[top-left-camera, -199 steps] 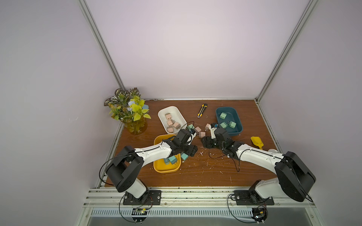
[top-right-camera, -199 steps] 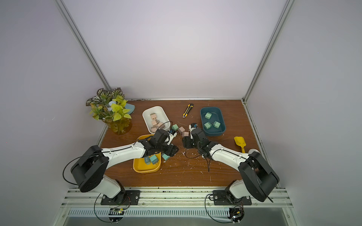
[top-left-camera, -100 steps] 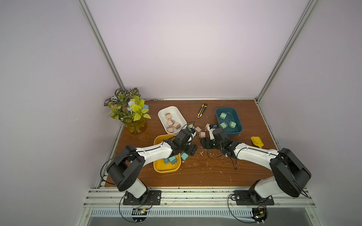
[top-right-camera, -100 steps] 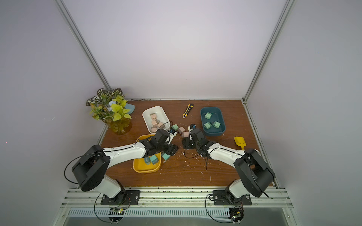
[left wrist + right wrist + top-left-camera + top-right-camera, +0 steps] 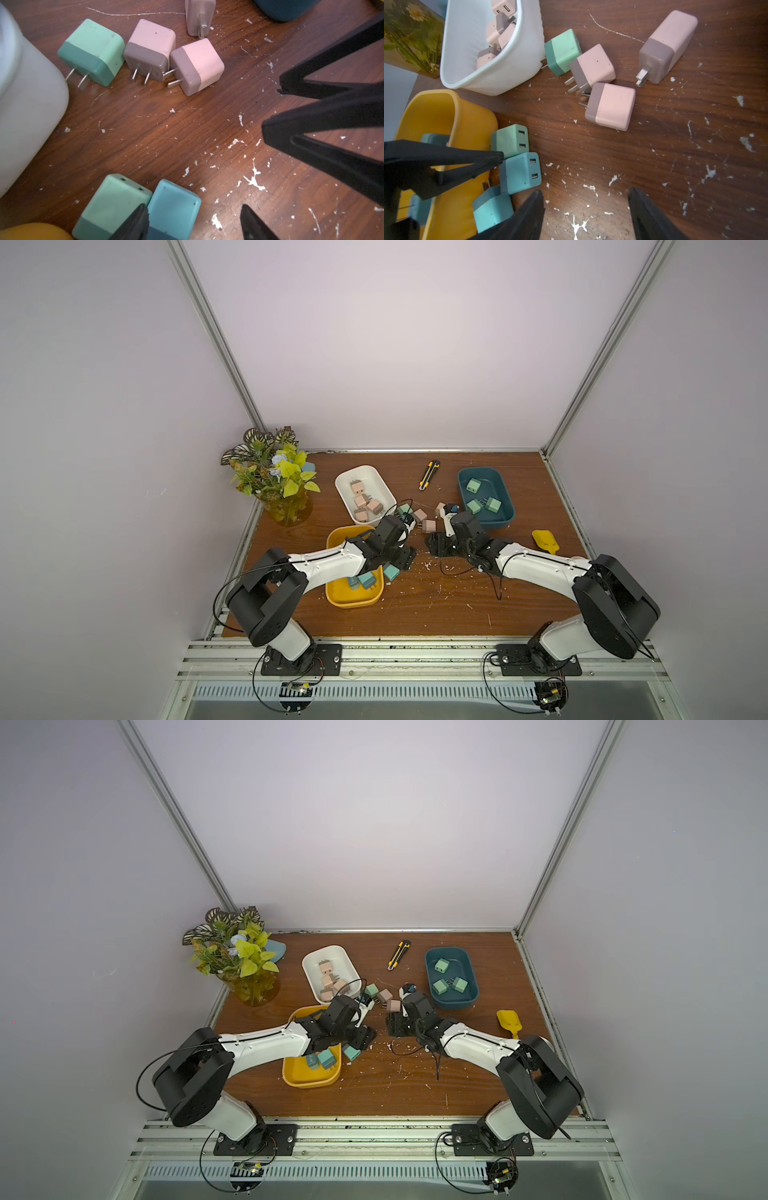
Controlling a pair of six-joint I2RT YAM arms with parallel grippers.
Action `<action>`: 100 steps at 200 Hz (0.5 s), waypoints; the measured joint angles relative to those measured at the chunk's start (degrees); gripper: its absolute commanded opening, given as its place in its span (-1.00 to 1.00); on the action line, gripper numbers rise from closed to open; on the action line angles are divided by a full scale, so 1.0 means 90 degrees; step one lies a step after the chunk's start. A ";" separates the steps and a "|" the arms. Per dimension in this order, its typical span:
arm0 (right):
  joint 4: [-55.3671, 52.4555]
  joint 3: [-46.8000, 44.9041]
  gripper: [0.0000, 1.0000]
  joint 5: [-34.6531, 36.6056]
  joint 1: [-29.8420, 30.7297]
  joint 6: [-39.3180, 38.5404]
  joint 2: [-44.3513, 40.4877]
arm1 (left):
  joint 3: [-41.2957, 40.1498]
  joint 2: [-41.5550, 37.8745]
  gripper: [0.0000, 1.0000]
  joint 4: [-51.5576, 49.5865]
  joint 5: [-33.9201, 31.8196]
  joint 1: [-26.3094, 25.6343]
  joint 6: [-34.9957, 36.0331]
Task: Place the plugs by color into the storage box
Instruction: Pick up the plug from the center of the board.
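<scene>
My left gripper (image 5: 194, 209) is open low over the table, straddling a teal-blue plug (image 5: 172, 207). One fingertip (image 5: 143, 209) sits between that plug and a mint plug (image 5: 112, 205), beside the yellow box (image 5: 353, 604). My right gripper (image 5: 585, 192) is open over bare wood, facing the left one. A mint plug (image 5: 93, 52) and three pink plugs (image 5: 197, 66) lie loose near the white box (image 5: 358, 467), which holds pink plugs. The dark teal box (image 5: 508, 499) holds mint plugs. Blue plugs (image 5: 366, 580) lie in the yellow box, and another blue plug (image 5: 492, 205) rests against its outer wall.
A yellow-black utility knife (image 5: 429, 475) lies at the back between the white and teal boxes. A potted plant (image 5: 276, 481) stands at the back left. A yellow scoop (image 5: 545, 541) lies at the right edge. White flecks litter the wood.
The left gripper's jaws have come somewhat closer together around the blue plug. The right gripper has edged slightly toward the middle.
</scene>
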 measured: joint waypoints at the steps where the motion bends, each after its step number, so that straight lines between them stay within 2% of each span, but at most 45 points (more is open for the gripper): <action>1: -0.0002 0.0000 0.40 0.0000 0.0000 0.0000 0.0000 | 0.0000 0.0000 0.38 0.0000 0.0000 0.0000 0.0000; 100: 0.0010 0.0029 0.40 -0.0036 0.0000 0.0007 0.0070 | -0.0024 0.0362 0.41 0.0243 0.0005 0.0000 -0.0007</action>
